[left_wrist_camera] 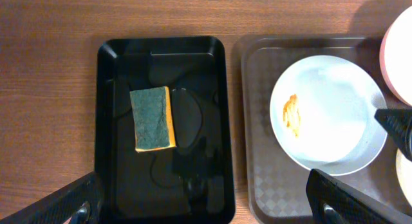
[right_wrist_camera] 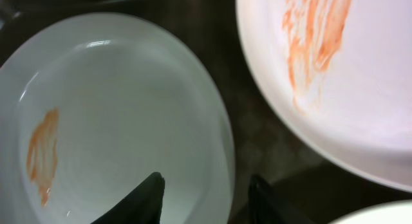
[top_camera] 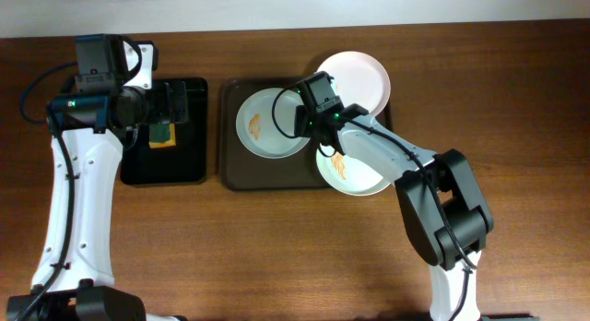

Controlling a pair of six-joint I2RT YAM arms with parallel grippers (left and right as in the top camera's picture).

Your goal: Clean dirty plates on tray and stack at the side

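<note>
Right gripper [right_wrist_camera: 206, 185]: parted, straddling smeared plate [right_wrist_camera: 116, 121] rim, probably to pinch. Left gripper [left_wrist_camera: 206, 201]: wide, empty, above sponge [left_wrist_camera: 153, 118].

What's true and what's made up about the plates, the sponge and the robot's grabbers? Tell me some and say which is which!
1. The sponge lies in the black tray. True.
2. All the plates are spotless. False: the left plate and the near plate both have orange smears.
3. The left gripper is squeezing the sponge. False: it is open above the sponge, holding nothing.
4. The right gripper has one finger on each side of the left plate's rim. True.
</note>
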